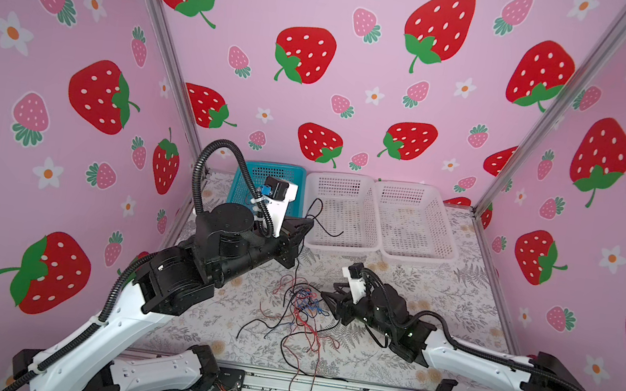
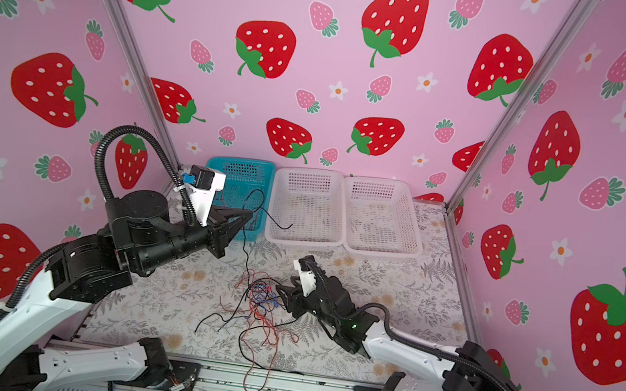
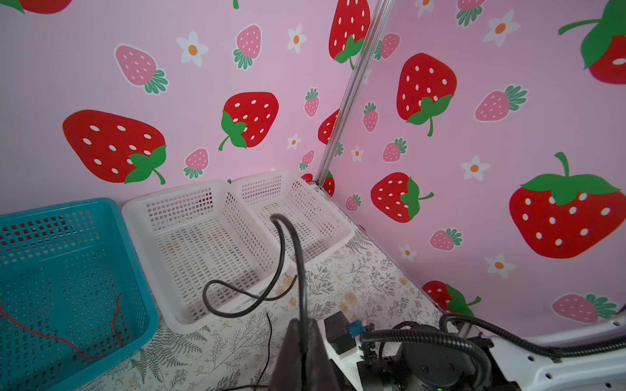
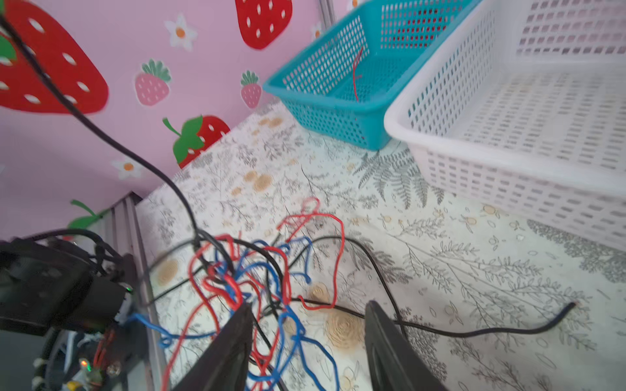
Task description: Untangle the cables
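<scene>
cables (image 1: 303, 308) tangled on table (image 1: 434, 299) | left gripper (image 1: 309, 221) pinching one black cable (image 3: 301, 277), raised | right gripper (image 4: 308, 306) jaws spread at tangle

The left arm (image 1: 141, 318) and right arm (image 1: 464, 353) have white shells, black joints (image 1: 227, 221) and ribbed black hoses (image 1: 201, 171) held by white zip ties (image 1: 101, 323), white camera mounts (image 1: 280, 208) at the wrists, a blue plug (image 1: 265, 190) on the left one, and black wedge-shaped fingers (image 4: 223, 352) on the left gripper (image 3: 301, 325) and right gripper (image 4: 310, 304).

Three pink walls (image 1: 370, 24) printed with strawberries and daisies (aluminium corner posts (image 1: 168, 53) at the joins); tabletop (image 1: 455, 302) covered in grey fern-print cloth, evenly lit.
</scene>
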`<move>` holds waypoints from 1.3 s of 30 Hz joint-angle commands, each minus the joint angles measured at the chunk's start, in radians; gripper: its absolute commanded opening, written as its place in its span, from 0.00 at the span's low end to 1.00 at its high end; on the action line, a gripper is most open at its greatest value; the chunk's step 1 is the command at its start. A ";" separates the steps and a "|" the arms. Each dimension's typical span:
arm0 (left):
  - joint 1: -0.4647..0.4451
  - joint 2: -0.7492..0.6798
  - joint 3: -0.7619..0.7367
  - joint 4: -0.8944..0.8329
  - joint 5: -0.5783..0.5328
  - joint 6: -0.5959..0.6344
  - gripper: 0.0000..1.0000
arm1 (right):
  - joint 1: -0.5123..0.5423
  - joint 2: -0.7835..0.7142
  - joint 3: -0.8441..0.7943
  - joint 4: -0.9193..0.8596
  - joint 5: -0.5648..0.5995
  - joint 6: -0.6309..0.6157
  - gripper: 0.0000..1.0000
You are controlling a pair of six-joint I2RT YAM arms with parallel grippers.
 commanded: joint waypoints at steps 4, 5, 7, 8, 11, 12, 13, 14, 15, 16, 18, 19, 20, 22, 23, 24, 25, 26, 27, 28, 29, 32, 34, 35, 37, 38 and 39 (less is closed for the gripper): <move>0.003 0.023 0.028 0.078 0.060 -0.054 0.00 | 0.002 -0.015 0.121 -0.010 -0.139 -0.138 0.64; 0.003 0.027 0.026 0.085 0.068 -0.062 0.00 | 0.002 0.010 0.144 -0.006 -0.154 -0.144 0.64; 0.004 0.036 0.022 0.096 0.082 -0.078 0.00 | 0.002 0.069 0.193 -0.001 -0.168 -0.148 0.64; 0.004 0.039 0.018 0.100 0.087 -0.083 0.00 | 0.002 0.093 0.213 0.003 -0.189 -0.153 0.64; 0.004 0.038 0.003 0.113 0.102 -0.101 0.00 | 0.002 0.156 0.244 0.056 -0.238 -0.146 0.62; 0.004 0.037 -0.006 0.121 0.110 -0.105 0.00 | 0.002 0.173 0.249 0.077 -0.250 -0.144 0.59; 0.004 0.036 -0.012 0.126 0.114 -0.110 0.00 | 0.002 0.190 0.260 0.080 -0.246 -0.141 0.54; 0.004 0.034 -0.017 0.129 0.117 -0.112 0.00 | 0.002 0.200 0.270 0.074 -0.244 -0.141 0.47; 0.003 0.031 -0.023 0.130 0.117 -0.114 0.00 | 0.002 0.206 0.278 0.070 -0.247 -0.144 0.38; 0.004 0.028 -0.029 0.128 0.116 -0.115 0.00 | 0.002 0.204 0.278 0.070 -0.242 -0.141 0.27; 0.005 0.016 -0.044 0.125 0.110 -0.115 0.00 | 0.002 0.184 0.267 0.077 -0.236 -0.142 0.10; 0.005 0.008 -0.058 0.124 0.107 -0.115 0.00 | 0.002 0.169 0.259 0.077 -0.226 -0.144 0.01; 0.005 0.000 -0.072 0.124 0.103 -0.114 0.04 | 0.002 0.156 0.254 0.076 -0.216 -0.144 0.00; 0.006 -0.022 -0.114 0.124 0.091 -0.115 0.19 | 0.002 0.127 0.248 0.063 -0.198 -0.151 0.00; 0.007 -0.033 -0.132 0.125 0.085 -0.118 0.26 | 0.002 0.113 0.248 0.054 -0.192 -0.154 0.00; 0.007 -0.045 -0.153 0.124 0.079 -0.121 0.36 | 0.002 0.099 0.248 0.044 -0.179 -0.155 0.00; 0.008 -0.058 -0.175 0.121 0.075 -0.123 0.44 | 0.002 0.083 0.247 0.037 -0.167 -0.156 0.00; 0.009 -0.070 -0.191 0.114 0.068 -0.126 0.49 | 0.002 0.069 0.245 0.031 -0.156 -0.156 0.00; 0.009 -0.088 -0.213 0.109 0.062 -0.130 0.53 | 0.000 0.055 0.241 0.028 -0.144 -0.156 0.00; 0.011 -0.109 -0.235 0.105 0.055 -0.134 0.56 | -0.001 0.044 0.241 0.021 -0.132 -0.153 0.00; 0.011 -0.130 -0.257 0.107 0.054 -0.141 0.58 | -0.001 0.036 0.244 0.013 -0.125 -0.151 0.00; 0.011 -0.200 -0.363 0.148 0.078 -0.169 0.65 | -0.011 0.014 0.260 -0.008 -0.121 -0.121 0.00; 0.011 -0.235 -0.443 0.193 0.118 -0.196 0.66 | -0.015 -0.001 0.273 -0.014 -0.138 -0.106 0.00; 0.010 -0.243 -0.475 0.212 0.141 -0.208 0.66 | -0.015 -0.007 0.278 -0.017 -0.146 -0.099 0.00; 0.011 -0.255 -0.536 0.245 0.193 -0.239 0.67 | -0.018 -0.018 0.293 -0.033 -0.148 -0.083 0.00; 0.011 -0.260 -0.559 0.255 0.216 -0.247 0.67 | -0.019 -0.021 0.300 -0.044 -0.144 -0.078 0.00; 0.011 -0.267 -0.584 0.265 0.233 -0.256 0.67 | -0.020 -0.025 0.308 -0.059 -0.134 -0.070 0.00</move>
